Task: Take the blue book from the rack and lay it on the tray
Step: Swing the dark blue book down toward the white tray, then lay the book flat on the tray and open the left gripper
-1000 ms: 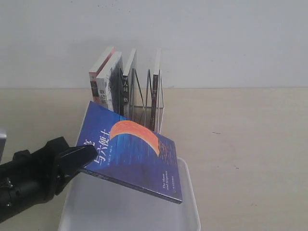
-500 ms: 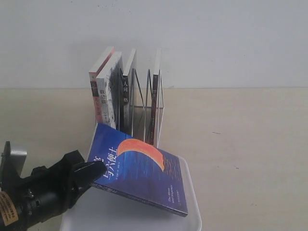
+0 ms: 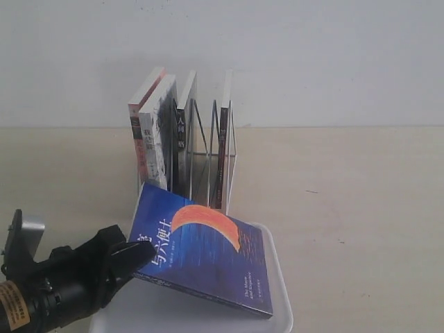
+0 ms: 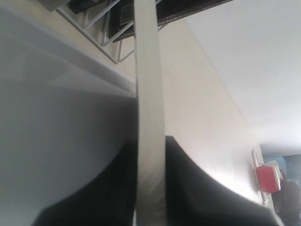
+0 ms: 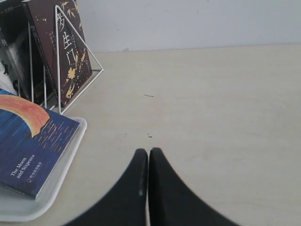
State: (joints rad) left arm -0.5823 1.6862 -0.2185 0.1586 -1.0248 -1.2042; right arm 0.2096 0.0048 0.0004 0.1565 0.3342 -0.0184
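Observation:
The blue book (image 3: 205, 250), dark blue with an orange crescent, hangs tilted just over the white tray (image 3: 281, 305), its lower right corner close to the tray's floor. My left gripper (image 3: 139, 251) is shut on the book's left edge; in the left wrist view the book's pale page edge (image 4: 149, 117) runs between the two black fingers, above the tray (image 4: 56, 122). Behind stands the white wire rack (image 3: 211, 149) with several books in it. My right gripper (image 5: 148, 153) hovers shut and empty over bare table, right of the tray (image 5: 66, 169) and the book (image 5: 33, 141).
A dark brown book with gold characters (image 5: 61, 52) leans in the rack's outer slot (image 5: 77, 56). A white wall rises behind the rack. Beige table stretches to the right of the tray (image 3: 361, 229).
My left gripper has carried the blue book downward and a little right, from in front of the rack to low over the tray, and the book lies flatter now.

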